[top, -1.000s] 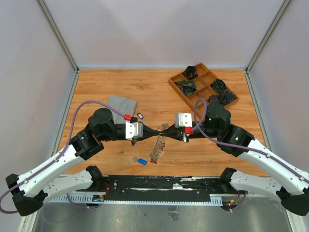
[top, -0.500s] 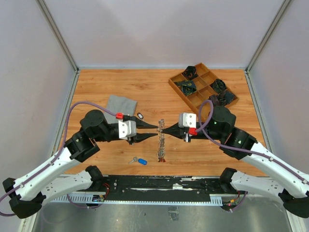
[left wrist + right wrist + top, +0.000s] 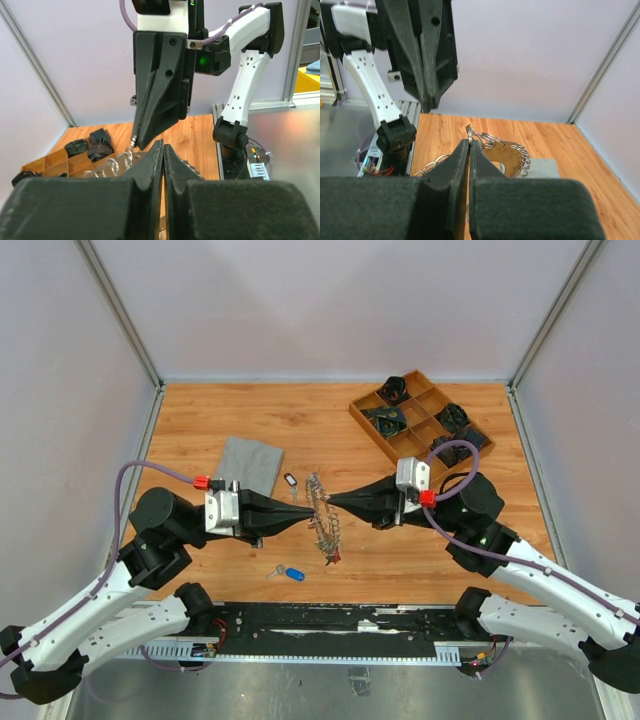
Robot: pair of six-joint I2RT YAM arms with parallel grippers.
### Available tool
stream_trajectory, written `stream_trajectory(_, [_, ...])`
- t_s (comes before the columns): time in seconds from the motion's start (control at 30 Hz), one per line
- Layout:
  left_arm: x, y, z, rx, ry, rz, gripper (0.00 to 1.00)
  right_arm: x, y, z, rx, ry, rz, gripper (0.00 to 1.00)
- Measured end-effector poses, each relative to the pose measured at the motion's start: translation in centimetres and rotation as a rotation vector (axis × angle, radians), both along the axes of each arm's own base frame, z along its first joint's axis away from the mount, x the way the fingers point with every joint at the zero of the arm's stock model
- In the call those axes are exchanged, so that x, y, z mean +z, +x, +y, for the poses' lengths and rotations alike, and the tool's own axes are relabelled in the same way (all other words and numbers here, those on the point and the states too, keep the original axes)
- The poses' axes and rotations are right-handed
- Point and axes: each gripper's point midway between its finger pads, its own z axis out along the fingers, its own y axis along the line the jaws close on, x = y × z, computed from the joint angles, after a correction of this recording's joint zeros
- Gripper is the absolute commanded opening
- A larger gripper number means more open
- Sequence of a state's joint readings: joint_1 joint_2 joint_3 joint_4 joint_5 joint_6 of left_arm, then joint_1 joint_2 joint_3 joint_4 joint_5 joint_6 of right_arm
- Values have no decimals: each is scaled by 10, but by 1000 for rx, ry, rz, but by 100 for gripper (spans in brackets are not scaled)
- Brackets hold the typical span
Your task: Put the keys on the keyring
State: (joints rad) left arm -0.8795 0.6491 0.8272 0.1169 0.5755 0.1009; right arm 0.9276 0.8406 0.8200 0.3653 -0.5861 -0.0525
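"Black fingers first: how do mine stand?"

"From my seat, the right gripper (image 3: 469, 142) has its jaws pressed together on a loop of the keyring (image 3: 512, 152). A bit of wire pokes up just past the tips in its wrist view. The left gripper (image 3: 163, 148) is closed too, with only a hairline slit between its fingers (image 3: 145, 172). The ring's wire coils fan out on both sides of the tips. The pinch itself is hidden from me behind the foam pads (image 3: 70, 205)."

"Where's the ring, then?"

"Held between the two tips over the middle of the table (image 3: 200, 420), the arms meeting nose to nose. From above it reads as a spiky grey band, tilted. I can't tell whether its lower end touches the wood."

"Loose ones?"

"I see a blue-tagged key (image 3: 293, 574) near the front edge, with a silver bit just beside it that's too small for me to name. A dark-tagged key (image 3: 290, 480) lies just beside the grey cloth (image 3: 250, 460)."

"And the back?"

"A wooden tray (image 3: 355, 407) sits at the far right, with dark things in its compartments that I can't make out. The right arm's purple cable (image 3: 452, 443) crosses its near corner."
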Motion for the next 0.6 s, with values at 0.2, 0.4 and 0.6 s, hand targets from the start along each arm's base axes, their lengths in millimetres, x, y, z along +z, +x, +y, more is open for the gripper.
stream_trajectory(0.2, [-8, -1, -2, -13, -2, 37, 11, 26, 1, -3, -11, 122, 37, 0])
stream_trajectory(0.4, [-21, 2, -6, -14, 6, 75, 26, 41, -3, -6, 3, 180, 45, 0])
stream_trajectory(0.6, [-19, 6, -10, -11, -14, 80, 30, 43, -6, -6, 23, 188, 47, 0])
